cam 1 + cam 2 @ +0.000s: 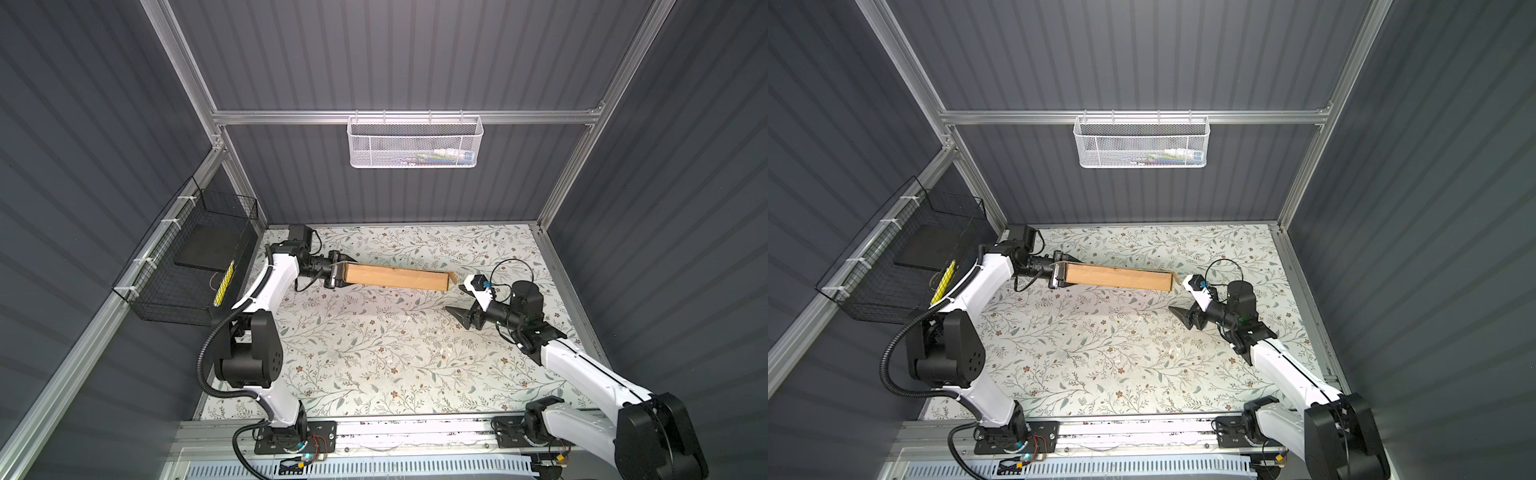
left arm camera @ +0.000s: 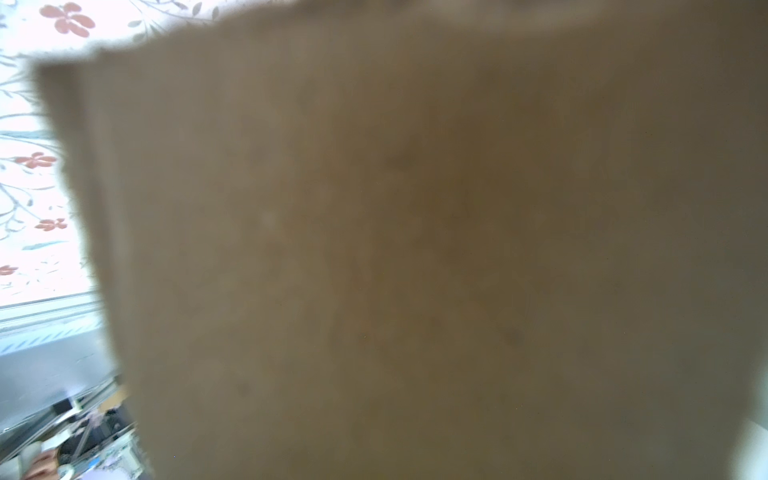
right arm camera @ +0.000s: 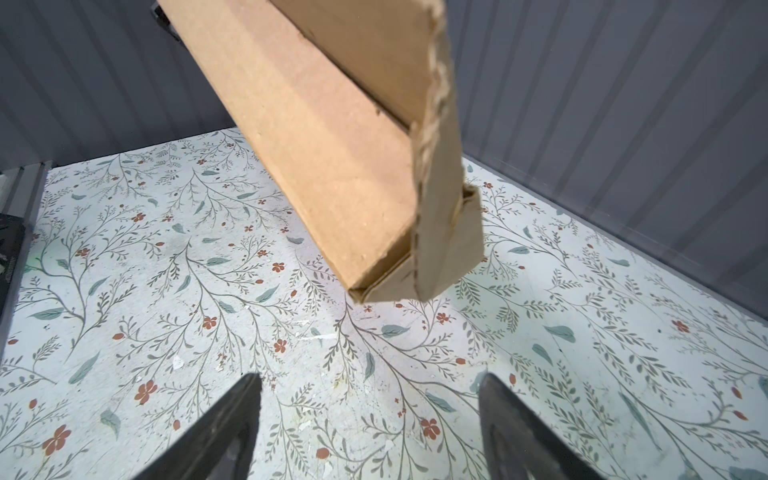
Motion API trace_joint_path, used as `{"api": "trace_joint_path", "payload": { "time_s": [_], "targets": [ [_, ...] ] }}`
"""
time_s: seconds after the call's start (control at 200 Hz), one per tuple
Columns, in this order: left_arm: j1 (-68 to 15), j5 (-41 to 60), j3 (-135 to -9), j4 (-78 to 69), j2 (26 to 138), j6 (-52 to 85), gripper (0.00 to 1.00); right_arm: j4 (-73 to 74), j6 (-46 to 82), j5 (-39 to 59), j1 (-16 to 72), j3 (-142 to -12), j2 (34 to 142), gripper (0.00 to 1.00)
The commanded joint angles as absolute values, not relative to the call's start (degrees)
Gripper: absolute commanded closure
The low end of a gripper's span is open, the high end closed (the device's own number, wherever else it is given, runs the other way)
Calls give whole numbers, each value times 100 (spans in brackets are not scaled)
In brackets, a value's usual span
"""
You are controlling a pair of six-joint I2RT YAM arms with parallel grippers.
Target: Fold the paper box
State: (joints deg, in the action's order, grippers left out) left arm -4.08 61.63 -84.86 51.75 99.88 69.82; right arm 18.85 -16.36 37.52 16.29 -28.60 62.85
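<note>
The paper box (image 1: 399,277) (image 1: 1119,277) is a folded, shallow brown cardboard box held edge-up above the floral table. My left gripper (image 1: 338,274) (image 1: 1061,274) is shut on its left end. In the left wrist view blurred cardboard (image 2: 415,249) fills the picture and hides the jaws. My right gripper (image 1: 455,298) (image 1: 1177,297) (image 3: 370,386) stands open just off the box's right end, a little nearer the front, with nothing between its fingers. The right wrist view shows that end of the box (image 3: 332,145) hanging above the table, clear of the fingertips (image 3: 253,382).
A white mesh basket (image 1: 415,141) hangs on the back rail. A black wire basket (image 1: 187,257) is fixed to the left wall beside the left arm. The floral table (image 1: 374,353) is walled at the back and on both sides.
</note>
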Motion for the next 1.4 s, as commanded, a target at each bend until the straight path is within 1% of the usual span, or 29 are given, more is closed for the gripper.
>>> {"api": "trace_joint_path", "payload": {
  "time_s": [0.0, 0.125, 0.16, 0.29, 0.405, 0.86, 1.081, 1.266, 1.291, 1.396],
  "targets": [
    [-335, 6479, -8994, 7222, 10330, 5579, 68, 2040, -1749, 3575, 1811, -2821, 6334, 18],
    [-325, 6536, -9251, 8105, 10656, 4832, 68, 2246, -1758, 3384, 1957, -2821, 6371, 17],
    [-325, 6555, -9279, 8240, 10701, 4709, 68, 2320, -1750, 3328, 1982, -2813, 6550, 17],
    [-325, 6634, -9391, 8573, 10855, 4402, 74, 2534, -1705, 3309, 2084, -2840, 6637, 17],
    [-318, 6588, -9657, 8921, 11031, 4119, 75, 2474, -1773, 3323, 2207, -2915, 6648, 17],
    [-299, 6553, -9882, 9242, 11266, 3779, 76, 2496, -1811, 3228, 2450, -3045, 6530, 16],
    [-277, 6501, -9917, 9256, 11342, 3701, 77, 2505, -1846, 3234, 2513, -3120, 6463, 14],
    [-272, 6451, -9938, 9286, 11400, 3640, 77, 2574, -1837, 3170, 2523, -3073, 6442, 14],
    [-272, 6442, -9945, 9290, 11414, 3643, 77, 2583, -1837, 3158, 2524, -3065, 6269, 14],
    [-272, 6421, -9946, 9316, 11426, 3604, 77, 2602, -1878, 3112, 2536, -3050, 6180, 14]
  ]
}}
